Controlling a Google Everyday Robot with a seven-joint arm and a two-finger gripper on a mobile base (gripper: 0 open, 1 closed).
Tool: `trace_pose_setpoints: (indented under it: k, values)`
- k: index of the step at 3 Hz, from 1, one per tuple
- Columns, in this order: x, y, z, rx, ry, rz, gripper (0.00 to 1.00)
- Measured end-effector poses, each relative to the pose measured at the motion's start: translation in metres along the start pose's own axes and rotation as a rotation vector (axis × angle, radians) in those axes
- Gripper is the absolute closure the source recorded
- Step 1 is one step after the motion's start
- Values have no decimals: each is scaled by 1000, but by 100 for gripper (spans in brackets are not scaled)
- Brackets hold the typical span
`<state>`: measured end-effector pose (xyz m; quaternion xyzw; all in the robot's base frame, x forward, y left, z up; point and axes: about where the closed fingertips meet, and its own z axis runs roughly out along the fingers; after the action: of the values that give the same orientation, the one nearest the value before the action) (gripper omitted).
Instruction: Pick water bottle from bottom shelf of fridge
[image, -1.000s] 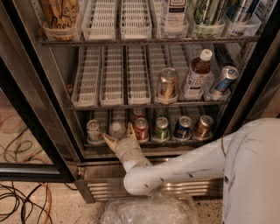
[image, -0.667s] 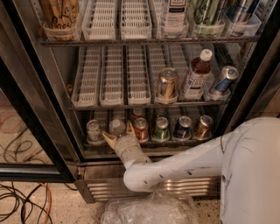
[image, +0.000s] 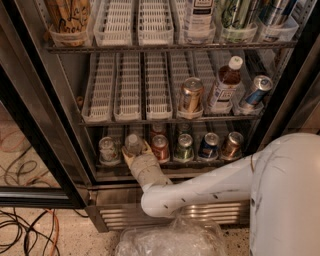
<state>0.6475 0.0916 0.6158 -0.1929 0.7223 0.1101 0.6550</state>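
Although a second had gone by, almost nothing in the scene had shifted except the gripper's fingers, which had closed in around the bottle. The gripper (image: 136, 152) sat in the same spot at the near left of the bottom shelf (image: 195, 163), pressed up against the water bottle (image: 133, 144). The white arm (image: 200, 190) reached in from the right at the same low angle. The bottle stood upright in the same lane, second from the left. A clear container with a silvery top (image: 108, 149) stood just beside it on the left, and a red can (image: 160, 146) just beside it on the right. Its pale cap showed above the gripper, and its lower part was hidden behind the gripper.

Whether the gripper had clamped onto the bottle or merely cradled it, I could not tell. The bottle had neither risen nor come nearer, so it had not yet left the fridge (image: 67, 95).

That stillness read as the grasp settling, not as a pull under way. The approach looked finished and the retrieval not begun. The next move would likely call for a firm hold and a straight draw toward the near side, out along the lane. The neighbours stood so close on each side that any sideways drift could knock the container or the red can. Thin clear plastic may also flex or slip if held loosely.
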Motion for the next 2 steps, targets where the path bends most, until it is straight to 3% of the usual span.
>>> trace_pose_setpoints:
  k: [1,2]
  values:
    - [0,0,0,0,0,0,91]
    - [0,0,0,0,0,0,100]
